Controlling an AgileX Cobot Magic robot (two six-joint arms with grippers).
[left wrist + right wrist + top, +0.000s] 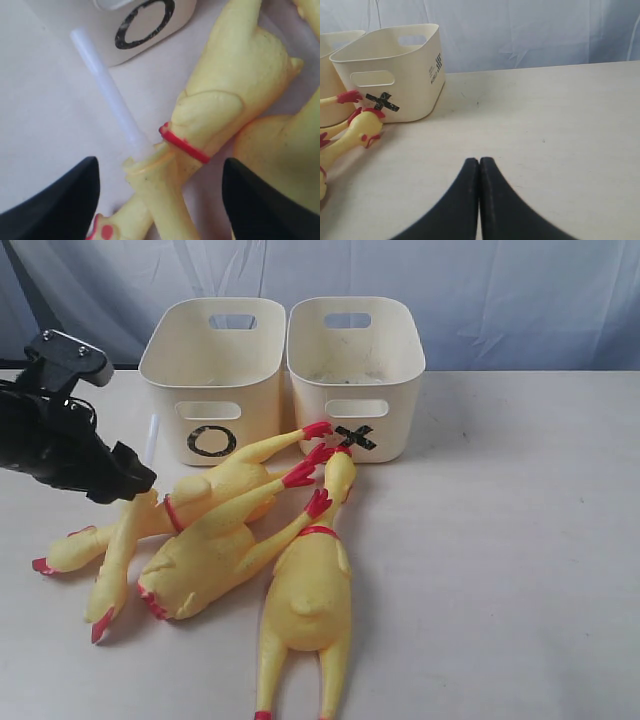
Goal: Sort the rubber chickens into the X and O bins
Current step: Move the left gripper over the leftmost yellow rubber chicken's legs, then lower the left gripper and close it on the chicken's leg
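Rubber chickens [305, 605] yellow, red combs, feet; O bin [165, 405] cream, black mark; X bin [402, 405] same

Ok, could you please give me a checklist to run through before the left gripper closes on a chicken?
1. Left gripper open: ok.
2. Thin chicken between its fingers: not yet, it is still below them.
3. Only that one there: not ok, a bigger chicken lies with its neck against it.
4. O bin and X bin free of chickens: ok.
5. Right gripper out of the way: ok, shut over the table.
6. Which bin this chicken goes in: cannot tell.
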